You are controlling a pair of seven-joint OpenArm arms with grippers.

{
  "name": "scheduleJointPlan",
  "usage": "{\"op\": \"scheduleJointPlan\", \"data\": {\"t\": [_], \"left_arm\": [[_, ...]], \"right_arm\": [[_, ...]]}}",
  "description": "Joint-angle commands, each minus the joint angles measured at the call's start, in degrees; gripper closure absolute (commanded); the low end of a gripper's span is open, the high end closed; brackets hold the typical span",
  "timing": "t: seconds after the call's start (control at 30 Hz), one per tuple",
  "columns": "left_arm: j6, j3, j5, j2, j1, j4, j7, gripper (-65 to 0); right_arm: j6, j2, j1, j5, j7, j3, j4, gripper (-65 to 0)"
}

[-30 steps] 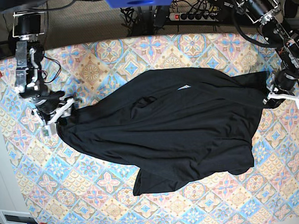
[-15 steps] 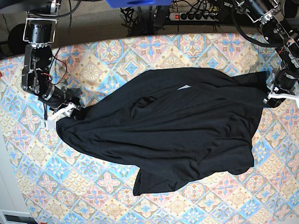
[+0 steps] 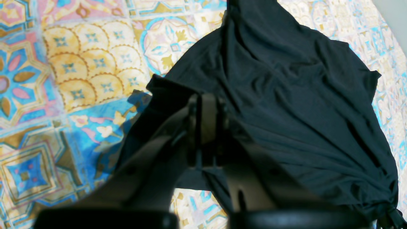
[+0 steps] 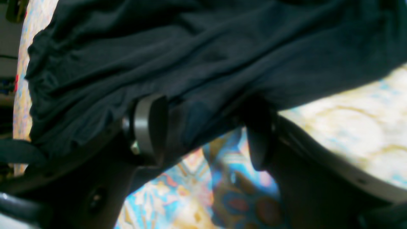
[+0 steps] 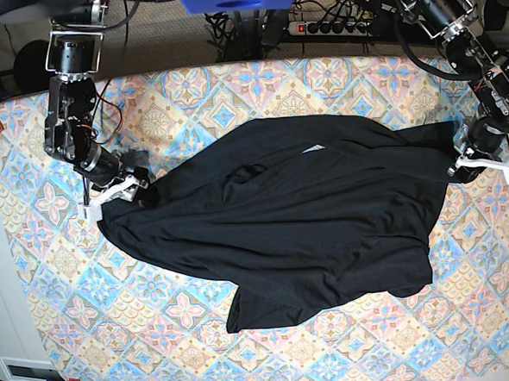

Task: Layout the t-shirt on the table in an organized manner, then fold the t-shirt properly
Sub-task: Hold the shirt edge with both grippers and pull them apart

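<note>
Base view: right arm had shifted up along the t-shirt's (image 5: 299, 218) edge; left side unchanged.
Since a second earlier the right gripper (image 5: 116, 188) had swung round at the shirt's far corner, and its fingers (image 4: 149, 127) stood spread wide, straddling the hem. Left gripper (image 5: 482, 166) stayed clamped on the opposite sleeve corner, fingers together. Shirt lay rumpled mid-table (image 5: 334, 78), outline barely changed.

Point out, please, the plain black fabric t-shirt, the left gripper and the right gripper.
plain black fabric t-shirt (image 5: 308, 222), base view, middle of the body
left gripper (image 5: 466, 165), base view, tips shut on the shirt's edge
right gripper (image 4: 203, 130), right wrist view, gap between open tips
</note>
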Motion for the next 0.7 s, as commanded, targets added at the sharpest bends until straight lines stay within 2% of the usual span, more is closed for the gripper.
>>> {"op": "scheduleJointPlan", "data": {"t": [0.0,0.17,0.37,0.43,0.67], "left_arm": [[-0.1,-0.2,-0.7,-1.0,-0.6,0.8,-1.1,0.0],[-0.1,-0.2,-0.7,-1.0,-0.6,0.8,-1.1,0.0],[-0.1,-0.2,-0.7,-1.0,-0.6,0.8,-1.1,0.0],[-0.1,-0.2,-0.7,-1.0,-0.6,0.8,-1.1,0.0],[-0.1,-0.2,-0.7,-1.1,0.8,0.8,-1.1,0.0]], "right_arm": [[-0.3,0.3,0.1,-0.4,-1.8,-0.7,-0.7,-33.8],[-0.3,0.3,0.1,-0.4,-1.6,-1.8,-2.1,-20.3],[-0.5,0.3,0.1,-0.4,-1.8,-1.5,-1.4,0.0],[-0.5,0.4,-0.3,0.0,-1.8,-1.1,-0.8,-0.5],[-0.5,0.4,-6.2,0.7,-4.4,9.5,7.9,0.0]]}}
